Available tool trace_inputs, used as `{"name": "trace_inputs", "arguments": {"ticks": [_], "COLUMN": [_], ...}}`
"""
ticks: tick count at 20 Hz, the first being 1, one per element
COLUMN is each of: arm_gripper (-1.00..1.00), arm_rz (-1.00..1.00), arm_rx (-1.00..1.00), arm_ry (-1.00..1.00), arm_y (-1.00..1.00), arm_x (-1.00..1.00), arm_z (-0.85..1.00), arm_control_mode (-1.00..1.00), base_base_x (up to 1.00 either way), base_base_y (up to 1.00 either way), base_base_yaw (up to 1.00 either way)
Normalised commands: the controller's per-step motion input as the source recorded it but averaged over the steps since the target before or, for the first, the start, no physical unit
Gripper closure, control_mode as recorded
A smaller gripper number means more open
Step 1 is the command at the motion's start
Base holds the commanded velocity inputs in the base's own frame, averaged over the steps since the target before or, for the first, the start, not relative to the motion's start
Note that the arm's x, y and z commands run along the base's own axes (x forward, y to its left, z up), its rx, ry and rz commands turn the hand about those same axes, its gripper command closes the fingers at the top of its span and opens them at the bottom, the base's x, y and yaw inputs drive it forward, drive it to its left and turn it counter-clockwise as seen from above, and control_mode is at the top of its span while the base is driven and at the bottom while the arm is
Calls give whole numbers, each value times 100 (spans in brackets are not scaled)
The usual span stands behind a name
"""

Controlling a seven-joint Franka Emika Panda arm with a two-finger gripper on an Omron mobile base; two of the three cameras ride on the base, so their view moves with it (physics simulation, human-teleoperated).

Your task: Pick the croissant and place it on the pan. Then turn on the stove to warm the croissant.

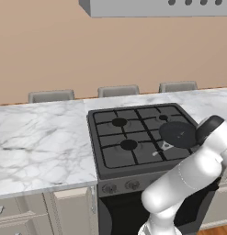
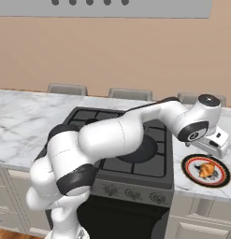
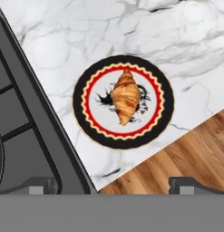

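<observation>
Gripper (image 3: 111, 185) spread wide, empty, hovering above croissant (image 3: 125, 96) on plate (image 3: 88, 79)

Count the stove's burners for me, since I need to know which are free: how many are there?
4 on the stove: back left, front left, back right, and front right, hidden under the pan.

The arm (image 2: 112, 135) is glossy white, built of thick rounded segments with dark grey bands at the joints. A dark round cap tops its wrist (image 2: 206, 99). The gripper (image 3: 112, 186) ends in two small dark finger tips.
</observation>
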Motion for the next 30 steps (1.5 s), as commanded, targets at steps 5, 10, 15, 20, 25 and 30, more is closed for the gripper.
{"name": "trace_inputs", "arguments": {"ticks": [5, 10, 15, 20, 25, 30], "arm_gripper": [-100, -100, -100, -100, -100, -100], "arm_rz": [0, 0, 0, 0, 0, 0], "arm_rx": [4, 2, 3, 5, 7, 4], "arm_ry": [17, 16, 3, -2, -5, 0], "arm_y": [-5, -2, -3, -6, -10, 0], "arm_x": [11, 9, 2, 3, 0, 0], "arm_z": [-12, -21, -27, -10, -30, -32], "arm_control_mode": [-100, -100, -100, -100, -100, -100], "base_base_x": [0, 0, 0, 0, 0, 0], "base_base_y": [0, 0, 0, 0, 0, 0], "base_base_yaw": [0, 0, 0, 0, 0, 0]}}
